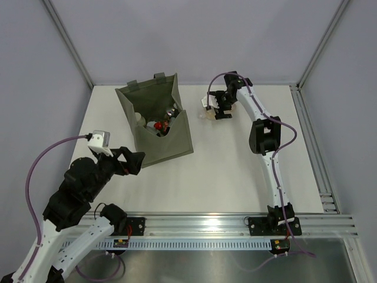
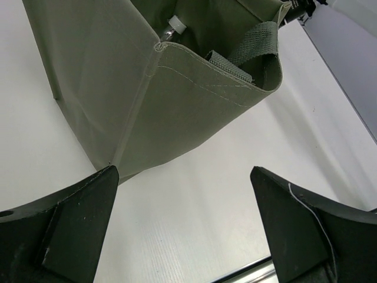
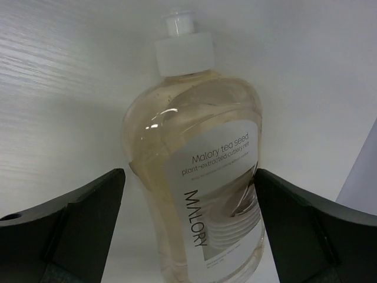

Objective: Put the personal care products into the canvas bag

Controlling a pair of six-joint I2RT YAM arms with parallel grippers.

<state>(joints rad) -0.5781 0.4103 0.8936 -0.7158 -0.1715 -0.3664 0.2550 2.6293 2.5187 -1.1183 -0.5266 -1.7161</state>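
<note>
Left jaws: spread wide, empty, high over tabletop (image 1: 230, 183), just beside near corner of bag (image 1: 168, 144). Bag stands open, left of centre; red-capped bottle (image 1: 159, 125) and other containers inside. Right jaws, far side: released, one either side of amber bottle (image 3: 194, 177), not clamped. Bottle lies flat on tabletop right of bag, white cap pointing away from wrist.

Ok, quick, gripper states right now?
Left gripper: open, empty, facing the canvas bag.
Right gripper: open, facing the amber bottle, holding nothing.
</note>
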